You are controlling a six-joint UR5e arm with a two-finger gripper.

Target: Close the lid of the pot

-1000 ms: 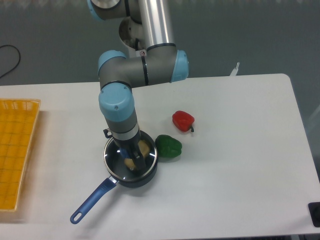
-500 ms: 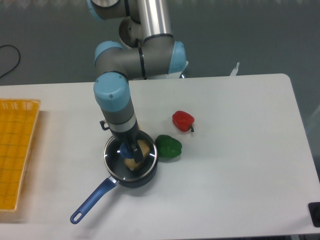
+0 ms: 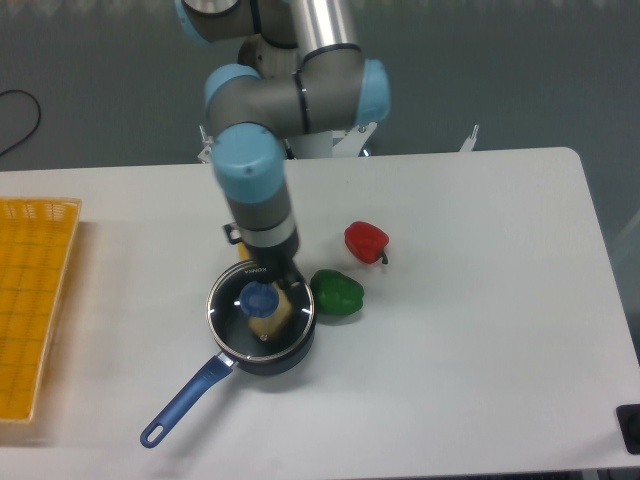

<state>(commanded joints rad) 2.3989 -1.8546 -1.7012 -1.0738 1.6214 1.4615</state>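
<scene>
Change: lifted off the blue centre knob (image 3: 259,298) and drawn back toward the far right; a second ago down over it.
Jaws: gripper (image 3: 270,275) now clear of the knob, gap unreadable (holding nothing).
Lid: round clear glass lid with thin metal rim (image 3: 232,322), just below the jaws, flat on the small dark blue-black saucepan (image 3: 292,352) on the white desk (image 3: 480,300).
Meaning: pot looks closed, task near done.
Axis: long blue handle (image 3: 185,400) points away from the jaws, toward the near left.

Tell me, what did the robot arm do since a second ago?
The end effector let go of the lid knob and pulled up and back to the right, leaving the lid on the pot. The pot and both peppers stayed put.
</scene>
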